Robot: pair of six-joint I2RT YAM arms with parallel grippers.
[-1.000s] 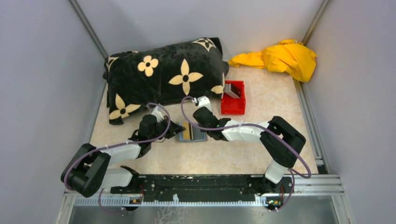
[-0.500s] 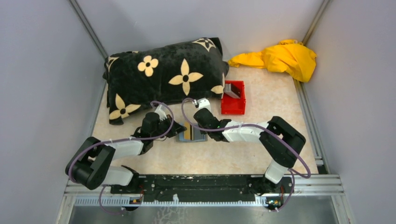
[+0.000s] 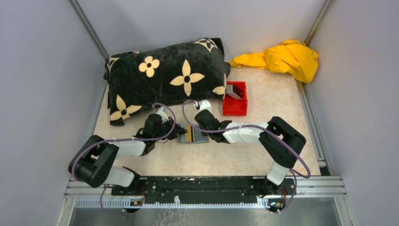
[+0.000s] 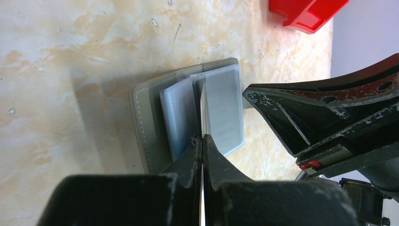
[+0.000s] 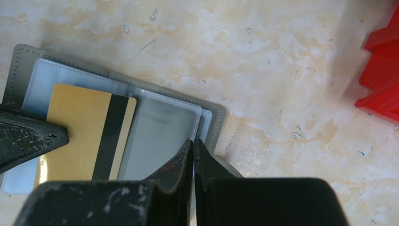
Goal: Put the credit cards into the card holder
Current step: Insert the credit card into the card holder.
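Right wrist view: right gripper [image 5: 193,141] was just closed at the card holder [image 5: 212,120] edge. Gold card [image 5: 80,136] is pinched by left gripper [image 4: 202,139], ready for insertion

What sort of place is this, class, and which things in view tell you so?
Probably a robot test cell, not a home: two arms bolted to a rail, plain grey walls closing in the table, and odd props such as a pillow and a red bin.
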